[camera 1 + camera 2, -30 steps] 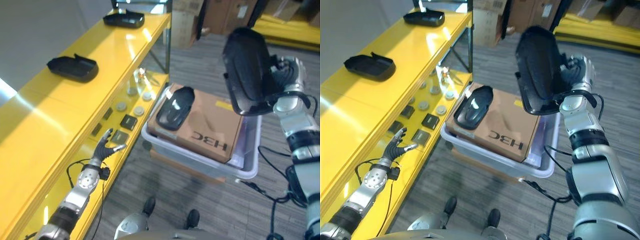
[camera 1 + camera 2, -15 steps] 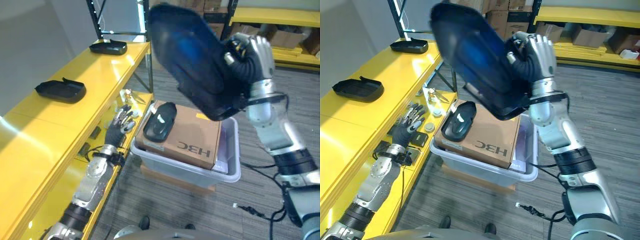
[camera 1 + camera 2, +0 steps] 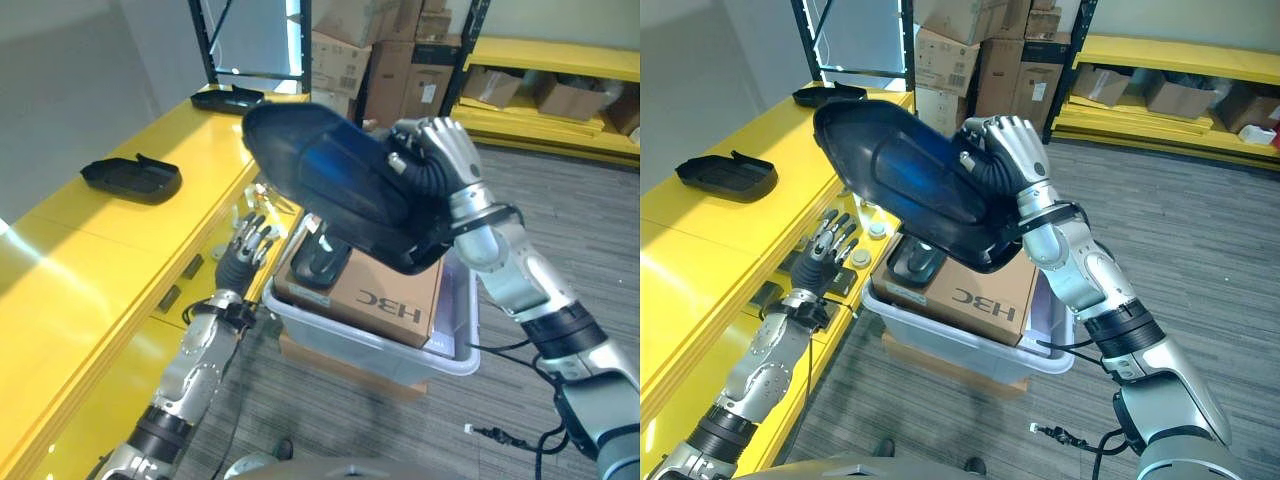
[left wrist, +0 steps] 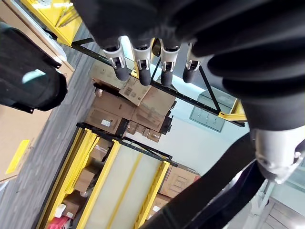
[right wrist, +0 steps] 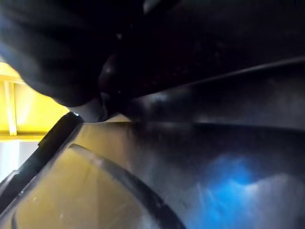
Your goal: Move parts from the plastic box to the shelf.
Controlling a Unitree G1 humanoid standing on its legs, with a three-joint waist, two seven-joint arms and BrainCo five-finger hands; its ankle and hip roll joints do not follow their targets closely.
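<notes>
Large dark printed letters, upside down, on the top face of the brown cardboard box [image 3: 400, 272] sitting in the clear plastic box [image 3: 372, 349]. Yellow label [image 4: 18, 155] on top of that cardboard box, too small to read.

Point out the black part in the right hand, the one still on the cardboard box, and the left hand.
Held part [image 3: 910, 175], right eye view, its glossy middle.
Part on box [image 3: 320, 262], left eye view, its lower half.
Left hand [image 3: 818, 258], right eye view, its back.
</notes>
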